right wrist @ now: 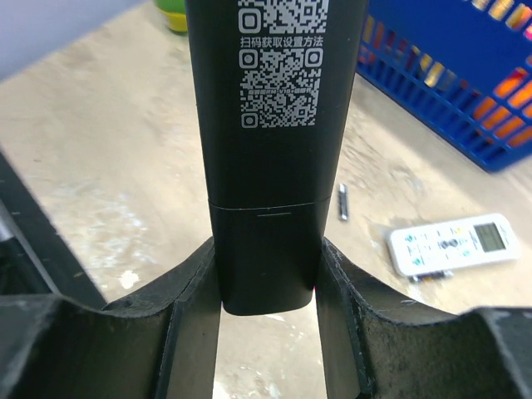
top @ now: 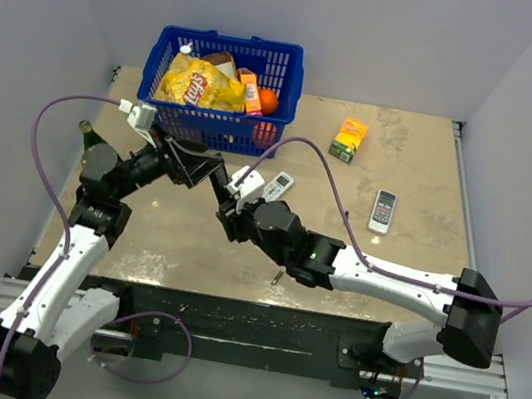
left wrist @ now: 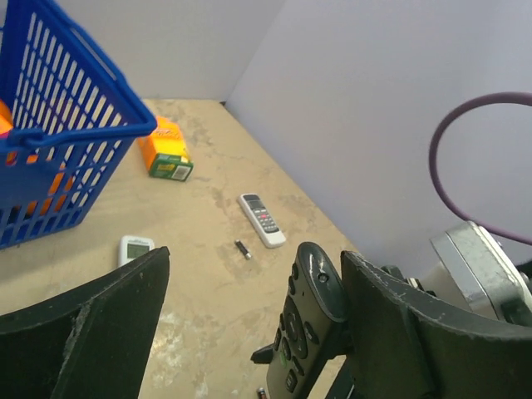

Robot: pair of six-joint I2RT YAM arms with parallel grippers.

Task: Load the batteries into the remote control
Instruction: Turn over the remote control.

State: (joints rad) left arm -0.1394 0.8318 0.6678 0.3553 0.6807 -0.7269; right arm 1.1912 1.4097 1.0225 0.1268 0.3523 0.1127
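The right gripper (right wrist: 266,249) is clamped on the slim, long black bar-shaped remote control (right wrist: 266,150). Its two fingers press the sides of the remote's lower end, and the back, printed with white QR codes, faces the wrist camera. The remote is held off the tan, scuffed table (top: 412,172), left of the middle and on the near side of the blue plastic mesh basket (top: 216,131).

The left gripper (left wrist: 253,274) reaches in from the left with its jaws spread wide. The remote's button face stands between the fingers and close against the right one. Whether it touches that finger cannot be told.

A slim dark battery (right wrist: 342,202) lies flat on the table just beside a white remote with a small screen (right wrist: 453,243). A second battery (top: 277,278) lies close to the near edge, beside the right forearm.

Further right rests a white remote with grey buttons (top: 383,210). An orange and green carton (top: 349,139) stands towards the far right. The basket at the far left holds a yellow snack bag and other packets.
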